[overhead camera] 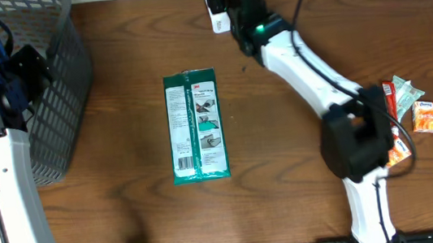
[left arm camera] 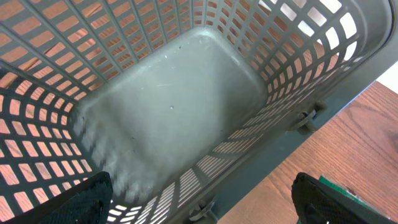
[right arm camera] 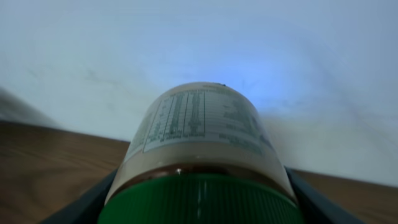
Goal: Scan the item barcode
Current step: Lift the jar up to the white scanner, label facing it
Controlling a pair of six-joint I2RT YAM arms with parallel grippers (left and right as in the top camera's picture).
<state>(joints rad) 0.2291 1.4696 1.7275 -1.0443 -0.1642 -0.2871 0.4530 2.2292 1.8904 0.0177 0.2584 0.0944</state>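
Holding the bottle by its round sides, near the green cap, our right gripper is clenched on it at the back edge of the table, with the printed label turned up toward the wrist camera. We judge it stiff and smooth, so it could roll or twist between the fingers; we cannot tell its weight. A hold on the body by the cap leaves the label clear for scanning. The pale wall stands close ahead, so there is little room forward; toward the table's middle we have more. A green packet lies flat there, well apart, and small snack packets sit beside the right arm. Our left gripper hangs released over the basket, grasping nothing.
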